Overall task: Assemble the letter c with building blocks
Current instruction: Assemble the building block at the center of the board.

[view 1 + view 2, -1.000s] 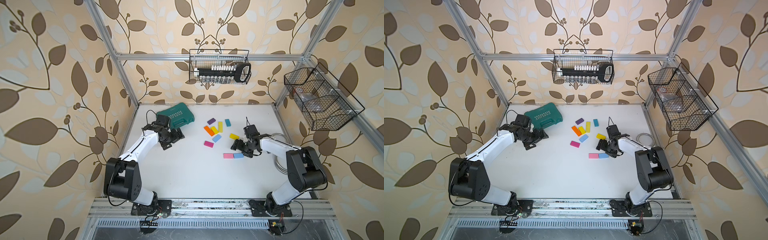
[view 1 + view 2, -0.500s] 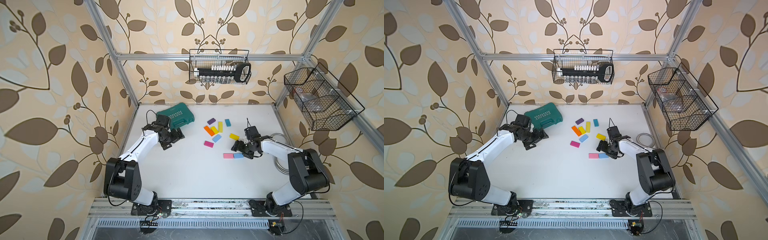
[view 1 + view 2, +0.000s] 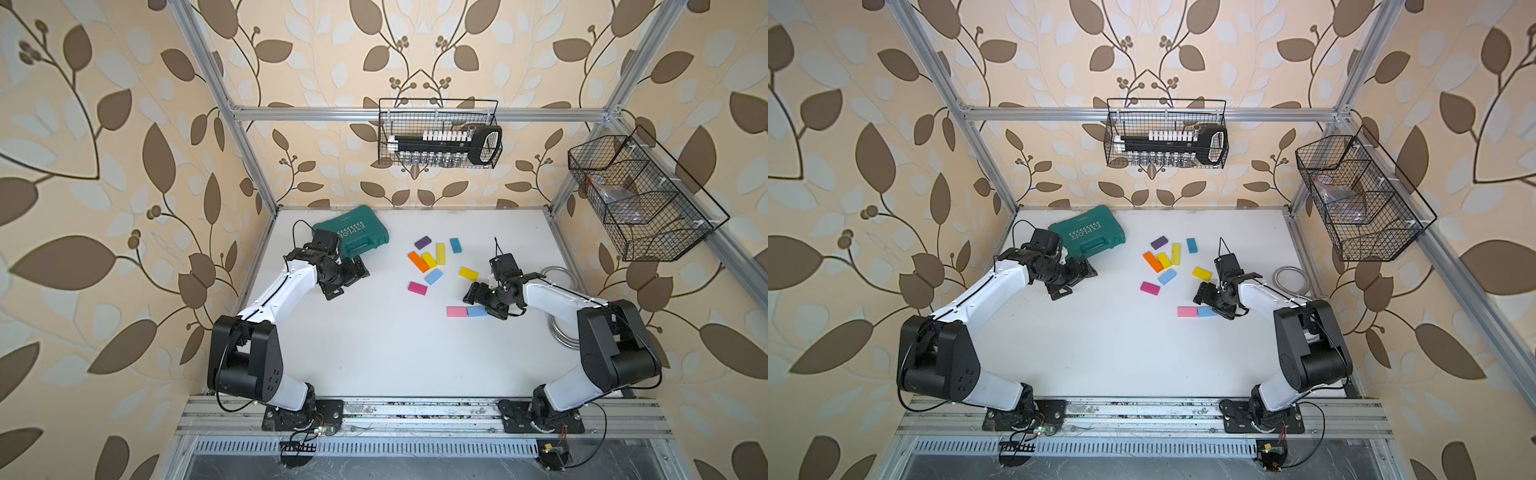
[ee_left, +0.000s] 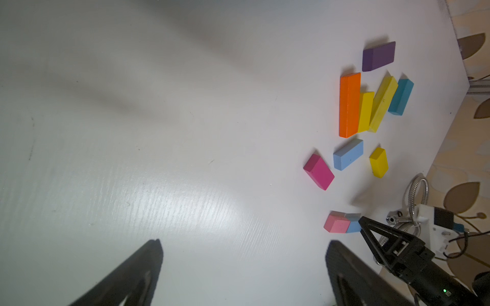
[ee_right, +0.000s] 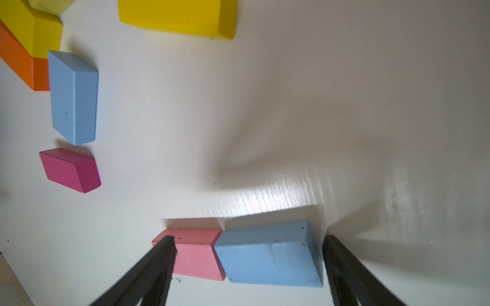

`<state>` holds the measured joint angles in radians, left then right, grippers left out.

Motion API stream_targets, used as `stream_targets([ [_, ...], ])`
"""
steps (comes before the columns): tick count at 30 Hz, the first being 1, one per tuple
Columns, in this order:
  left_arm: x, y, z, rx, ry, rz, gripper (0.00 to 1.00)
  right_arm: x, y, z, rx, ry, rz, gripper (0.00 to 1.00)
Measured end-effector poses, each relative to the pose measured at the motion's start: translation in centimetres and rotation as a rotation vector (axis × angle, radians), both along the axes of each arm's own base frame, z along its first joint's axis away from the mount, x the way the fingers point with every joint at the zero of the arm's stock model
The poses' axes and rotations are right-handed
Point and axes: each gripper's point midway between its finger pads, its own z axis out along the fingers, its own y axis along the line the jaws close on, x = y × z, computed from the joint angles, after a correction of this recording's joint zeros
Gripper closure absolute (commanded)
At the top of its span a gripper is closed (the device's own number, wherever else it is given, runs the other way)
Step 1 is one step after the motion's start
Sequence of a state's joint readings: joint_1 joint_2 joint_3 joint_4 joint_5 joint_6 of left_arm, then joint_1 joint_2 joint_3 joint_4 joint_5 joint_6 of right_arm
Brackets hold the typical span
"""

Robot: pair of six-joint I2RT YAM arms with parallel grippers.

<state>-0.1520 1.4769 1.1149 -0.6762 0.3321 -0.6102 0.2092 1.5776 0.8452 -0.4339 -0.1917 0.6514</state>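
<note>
Building blocks (image 3: pixel 429 260) are lying flat on the right half of the white table (image 3: pixel 374 353), ten in all, in both top views. The left arm (image 3: pixel 286 286) is stretching from its base at the near rail toward the far left corner. Its wrist is bending toward the table's middle just beside the green tool case (image 3: pixel 351 235) sitting there. The right arm (image 3: pixel 552 297) is doubling back over its base, with its forearm reaching low across the table toward the blocks.

The left gripper (image 3: pixel 348 281) is hanging spread wide and empty over bare table, well apart from every block. The right gripper (image 5: pixel 248 238) is also released. Its jaws are straddling the paired light-blue block (image 5: pixel 267 254) nearest the rail. One finger (image 5: pixel 161 254) is crossing the pink block (image 5: pixel 196 254), which is touching that blue block end to end, and the other is standing just beside the blue block's free end. Whether either finger is touching a block cannot be told.

Farther back, the orange block (image 4: pixel 349 106) is lying against the short yellow block (image 4: pixel 365 111), with the long yellow block (image 4: pixel 383 103) angling off it. The teal block (image 4: pixel 401 96) and purple block (image 4: pixel 378 56) are lying near them. Between that cluster and the pair, the loose light-blue block (image 4: pixel 348 154), lone yellow block (image 4: pixel 379 162) and magenta block (image 4: pixel 319 171) are lying apart from one another.
</note>
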Motion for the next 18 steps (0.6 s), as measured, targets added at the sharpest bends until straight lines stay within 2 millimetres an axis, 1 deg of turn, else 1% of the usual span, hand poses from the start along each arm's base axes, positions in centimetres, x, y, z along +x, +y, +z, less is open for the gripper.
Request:
stream_targets([
  [18, 0.01, 0.00, 0.00, 0.000, 0.000, 0.000, 0.01, -0.25, 0.67, 0.00, 0.003, 0.004, 0.012, 0.15],
])
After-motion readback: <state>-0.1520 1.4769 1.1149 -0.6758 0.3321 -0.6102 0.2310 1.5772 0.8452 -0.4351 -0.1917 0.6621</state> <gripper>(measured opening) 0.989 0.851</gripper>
